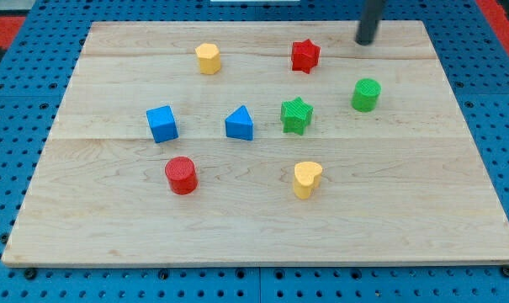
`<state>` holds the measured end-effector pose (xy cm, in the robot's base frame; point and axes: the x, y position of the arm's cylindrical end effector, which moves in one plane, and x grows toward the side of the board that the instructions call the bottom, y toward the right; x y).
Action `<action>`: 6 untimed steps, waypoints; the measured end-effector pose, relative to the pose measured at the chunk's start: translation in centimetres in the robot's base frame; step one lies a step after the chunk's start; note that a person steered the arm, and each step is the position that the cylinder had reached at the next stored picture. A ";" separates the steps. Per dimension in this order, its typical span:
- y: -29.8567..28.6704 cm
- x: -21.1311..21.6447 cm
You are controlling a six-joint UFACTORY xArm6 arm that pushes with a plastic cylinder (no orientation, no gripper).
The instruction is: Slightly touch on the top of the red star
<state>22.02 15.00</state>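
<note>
The red star (304,55) sits near the view's top, right of centre, on the wooden board (262,227). My tip (366,40) is the lower end of a dark rod that comes down from the view's top edge. It stands to the right of the red star and slightly higher in the view, apart from it by a clear gap. It touches no block.
A yellow hexagon block (208,58) lies directly left of the star. A green cylinder (366,94), green star (296,115), blue triangle (239,124), blue cube (161,124), red cylinder (181,175) and yellow heart (306,179) lie lower down.
</note>
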 end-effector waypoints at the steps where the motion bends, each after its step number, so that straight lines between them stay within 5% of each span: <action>1: -6.6 3.9; 2: -10.6 8.9; 3: -6.8 9.4; 6: -24.4 8.9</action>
